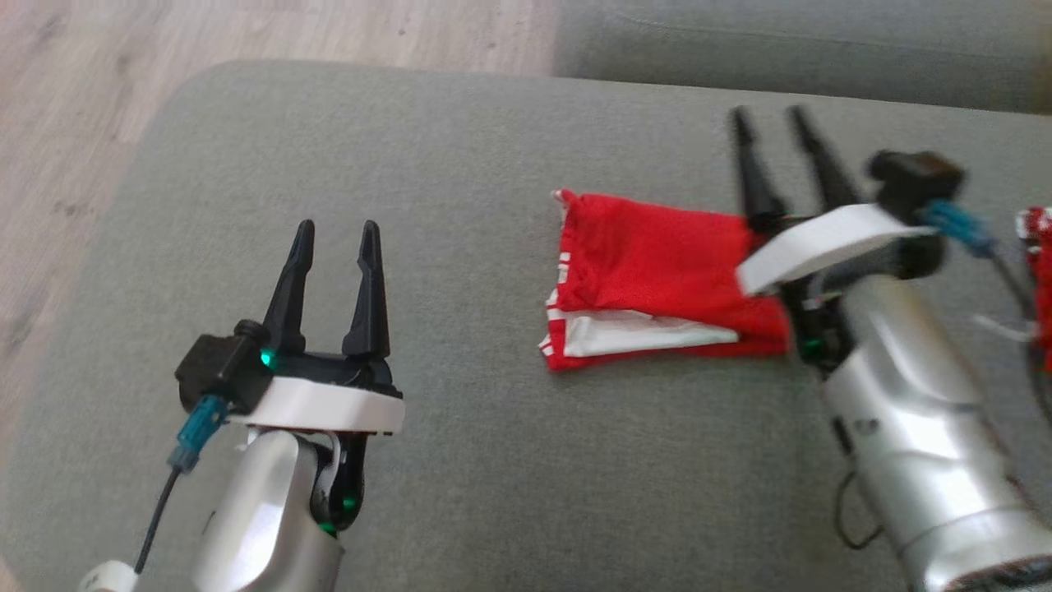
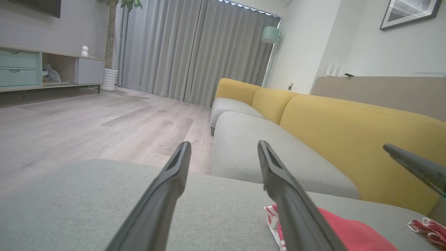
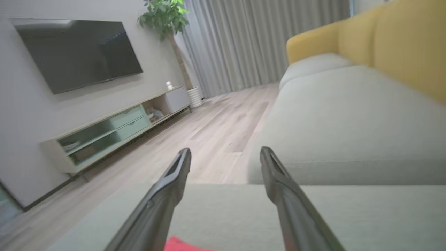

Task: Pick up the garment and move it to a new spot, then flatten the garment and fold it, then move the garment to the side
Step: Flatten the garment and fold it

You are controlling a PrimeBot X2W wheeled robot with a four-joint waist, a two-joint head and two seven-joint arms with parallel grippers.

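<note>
The garment is a red piece with white trim, folded into a flat rectangle on the grey ottoman. My right gripper stands open over the garment's right end, fingers pointing past its far edge, nothing between them. My left gripper is open and empty, well to the left of the garment. The left wrist view shows the garment's red corner behind the right finger, and my left gripper open. A sliver of the garment shows between the spread fingers of my right gripper.
Another red and white cloth lies at the ottoman's right edge. A grey and yellow sofa stands just beyond the ottoman. Wooden floor lies to the left, with a TV cabinet and a potted plant across the room.
</note>
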